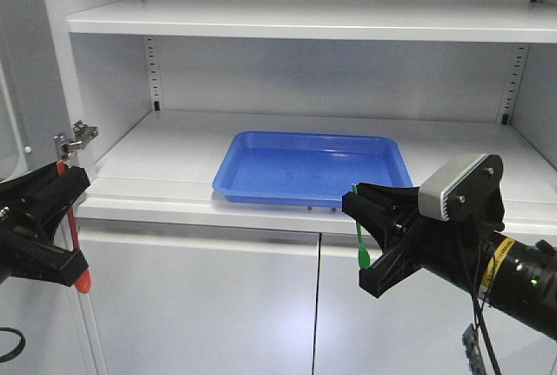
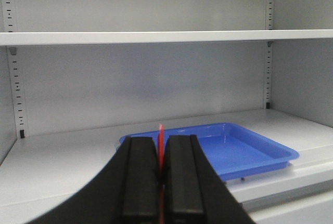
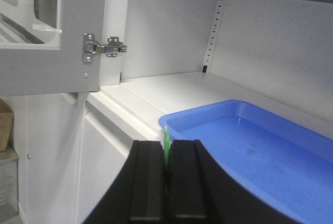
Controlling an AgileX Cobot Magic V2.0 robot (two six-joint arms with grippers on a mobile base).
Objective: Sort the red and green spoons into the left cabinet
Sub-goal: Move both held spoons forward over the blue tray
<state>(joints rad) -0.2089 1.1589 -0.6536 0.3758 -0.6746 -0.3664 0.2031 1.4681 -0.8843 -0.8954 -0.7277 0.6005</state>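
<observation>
While the red spoon (image 1: 75,229) hangs upright in front of the cabinet's lower left edge, its handle is clamped between the closed fingers of the left hand (image 1: 54,218), with the rounded bowl end pointing down below the black fingers and a short red tip showing above them. From the left wrist view the same spoon (image 2: 161,140) appears as a thin red strip rising from the narrow slit between the two dark finger pads (image 2: 139,177), which press together on it. The green spoon (image 1: 360,234) is likewise held upright by the right hand (image 1: 376,234), whose black fingers are closed on its handle; the bowl end hangs down beside the hand, in front of the lower doors. In the right wrist view the green spoon (image 3: 166,146) shows only as a slim green strip between the pads (image 3: 150,182). Both spoons are outside the cabinet (image 1: 113,62), in front of its open shelf level and not touching the shelf. On that shelf surface (image 1: 148,157) lies a shallow blue tray (image 1: 252,185), set near the front edge, between the two hands as seen from the front. Another pale shelf (image 1: 261,20) runs above it, with perforated rails (image 1: 153,70) down the back corners. A metal hinge (image 1: 77,138) sits at the cabinet's left side, just above the left hand.
</observation>
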